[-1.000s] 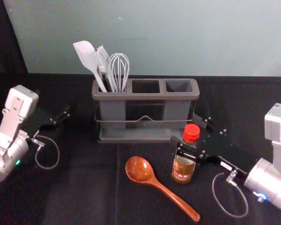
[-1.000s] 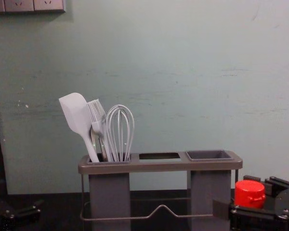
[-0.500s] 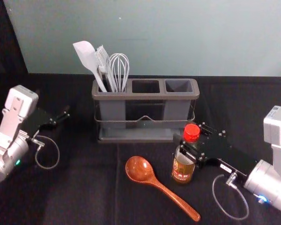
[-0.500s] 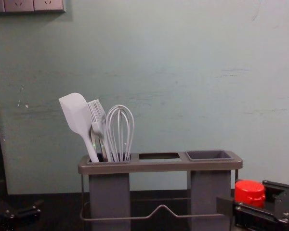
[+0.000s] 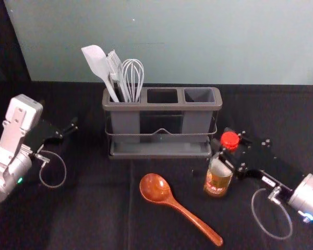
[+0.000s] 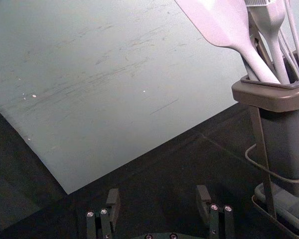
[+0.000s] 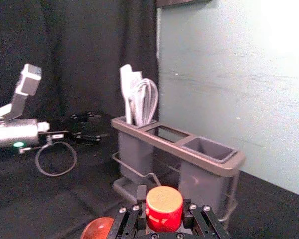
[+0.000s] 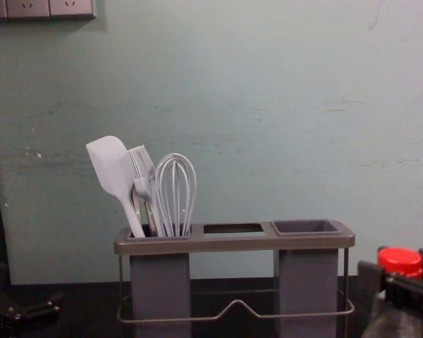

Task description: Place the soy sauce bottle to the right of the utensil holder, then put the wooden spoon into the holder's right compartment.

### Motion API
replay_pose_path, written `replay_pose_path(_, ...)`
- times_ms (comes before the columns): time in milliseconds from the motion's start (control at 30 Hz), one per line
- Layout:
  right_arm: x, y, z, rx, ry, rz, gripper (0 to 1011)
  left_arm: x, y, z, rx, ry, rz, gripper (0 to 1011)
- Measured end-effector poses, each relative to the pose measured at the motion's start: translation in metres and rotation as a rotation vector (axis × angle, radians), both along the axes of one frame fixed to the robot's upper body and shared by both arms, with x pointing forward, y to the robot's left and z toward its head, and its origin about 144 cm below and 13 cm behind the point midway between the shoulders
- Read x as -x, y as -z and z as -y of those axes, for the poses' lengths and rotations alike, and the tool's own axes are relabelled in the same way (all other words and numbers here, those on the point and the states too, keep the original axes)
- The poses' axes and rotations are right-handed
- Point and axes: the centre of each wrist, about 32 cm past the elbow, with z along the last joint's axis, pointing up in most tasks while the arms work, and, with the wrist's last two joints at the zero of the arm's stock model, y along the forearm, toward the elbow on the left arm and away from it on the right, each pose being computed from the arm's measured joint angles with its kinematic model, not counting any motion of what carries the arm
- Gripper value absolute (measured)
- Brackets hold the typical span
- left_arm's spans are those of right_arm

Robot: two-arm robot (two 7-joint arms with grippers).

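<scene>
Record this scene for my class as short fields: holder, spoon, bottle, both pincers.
Utensil holder: spatula, brush and whisk in left compartment; right compartment empty
Wooden spoon: lying on the table, in front of the holder
Soy sauce bottle: red cap, gripped near the holder's right end
Right pincer: shut on the bottle
Left pincer: open, off to the holder's left

High head view, low chest view
</scene>
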Motion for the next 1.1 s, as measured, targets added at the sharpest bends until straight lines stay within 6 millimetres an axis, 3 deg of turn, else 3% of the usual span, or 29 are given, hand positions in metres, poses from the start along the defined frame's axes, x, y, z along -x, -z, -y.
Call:
replay_pose_path(567,-0.04,-0.008,0.033,-0.003,0.132,-0.012,382,0.0,0.0,0.0,0.0,0.0,0.0,1005)
replay_pose_path(1100,-0.083,-0.004,0.047,-0.003,0.052,0.026,382,0.0,0.0,0.0,0.0,0.0,0.0,1005)
